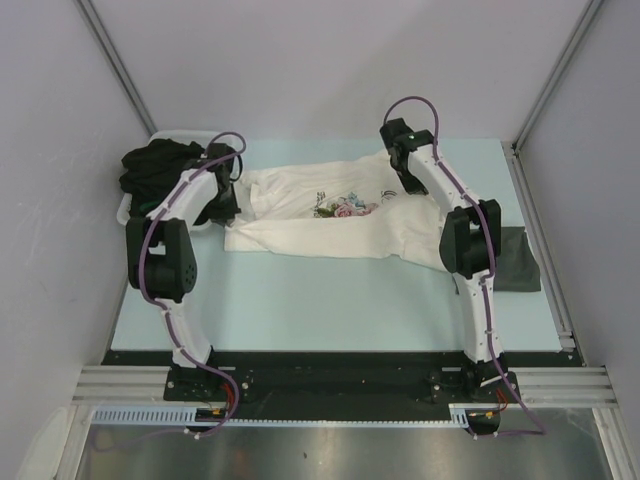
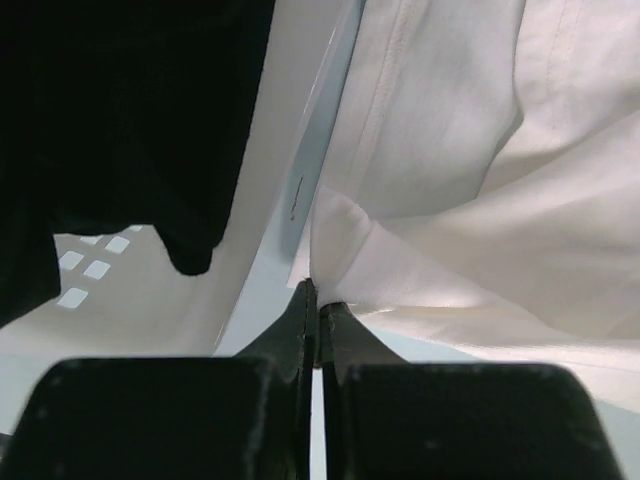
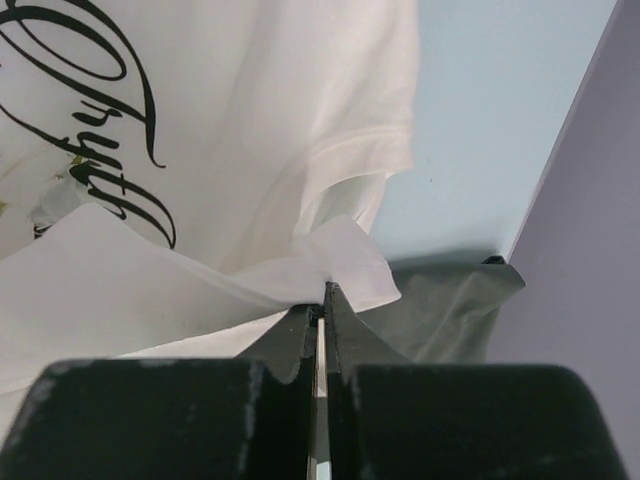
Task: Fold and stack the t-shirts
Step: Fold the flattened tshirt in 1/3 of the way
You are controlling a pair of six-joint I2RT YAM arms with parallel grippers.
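Our left gripper pinches the cream t-shirt at its left edge. Our right gripper pinches its right edge, near the dark grey t-shirt.

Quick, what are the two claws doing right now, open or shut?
Left claw: shut, pinching an edge of the cream-white t-shirt.
Right claw: shut, pinching the same t-shirt at its other side.

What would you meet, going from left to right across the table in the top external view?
Black t-shirts in the white tub → cream-white t-shirt → dark grey t-shirt.
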